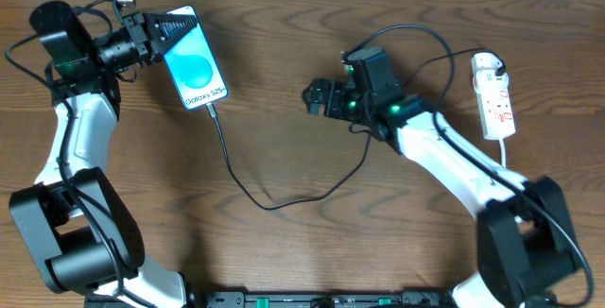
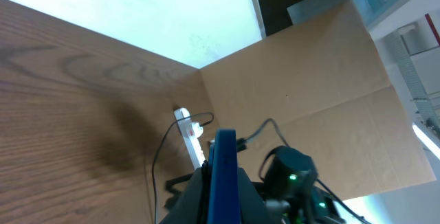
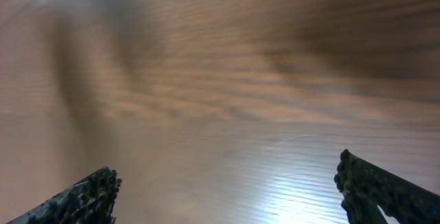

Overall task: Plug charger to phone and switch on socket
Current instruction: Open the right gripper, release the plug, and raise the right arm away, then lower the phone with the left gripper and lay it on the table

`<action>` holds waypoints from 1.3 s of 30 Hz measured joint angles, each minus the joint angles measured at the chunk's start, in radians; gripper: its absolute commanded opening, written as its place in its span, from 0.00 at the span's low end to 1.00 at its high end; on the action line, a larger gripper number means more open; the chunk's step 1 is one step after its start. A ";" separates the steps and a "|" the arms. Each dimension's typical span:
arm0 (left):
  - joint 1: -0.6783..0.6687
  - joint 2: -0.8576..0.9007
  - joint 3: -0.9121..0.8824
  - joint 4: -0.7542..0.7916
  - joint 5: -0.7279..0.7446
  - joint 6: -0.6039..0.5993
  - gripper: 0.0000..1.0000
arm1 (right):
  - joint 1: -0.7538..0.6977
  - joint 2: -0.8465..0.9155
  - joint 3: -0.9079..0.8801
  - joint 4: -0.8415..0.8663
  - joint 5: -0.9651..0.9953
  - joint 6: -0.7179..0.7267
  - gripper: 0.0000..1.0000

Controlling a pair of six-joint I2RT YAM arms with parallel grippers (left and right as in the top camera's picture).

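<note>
While our left pincer point(image 1: 163, 32) sits clamped on one end of the phone point(image 1: 194, 58), the charger point(image 1: 269, 206) looks already seated in the phone's far end, opposite that pincer. So the socket point(image 1: 495, 95) is what counts now. It lies behind our right pincer point(image 1: 317, 98), which gapes wide and empty, facing the phone. The socket's long axis runs crosswise to that pincer's reach, and we judge the right arm much the nearer.

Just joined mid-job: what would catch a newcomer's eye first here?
The lit blue phone at upper left, clamped in the left gripper, with the charger cable trailing from its lower end. At centre the right gripper hangs wide open, empty; the white socket lies far right.
</note>
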 measured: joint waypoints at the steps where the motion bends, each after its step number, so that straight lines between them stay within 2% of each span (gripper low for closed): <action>1: 0.000 0.000 0.000 0.000 0.000 0.000 0.07 | 0.000 -0.014 0.000 -0.019 0.030 -0.003 0.99; 11: -0.001 0.000 -0.043 0.000 -0.001 0.025 0.07 | 0.000 -0.101 0.000 -0.153 0.291 -0.010 0.99; 20: -0.009 0.000 -0.188 -0.003 -0.039 0.078 0.07 | 0.000 -0.101 0.000 -0.154 0.339 -0.010 0.99; 28: -0.009 0.000 -0.250 -0.037 -0.106 0.120 0.08 | 0.000 -0.101 0.000 -0.155 0.342 -0.010 0.99; 39: -0.009 0.000 -0.337 -0.354 -0.357 0.270 0.07 | 0.000 -0.101 0.000 -0.161 0.342 -0.010 0.99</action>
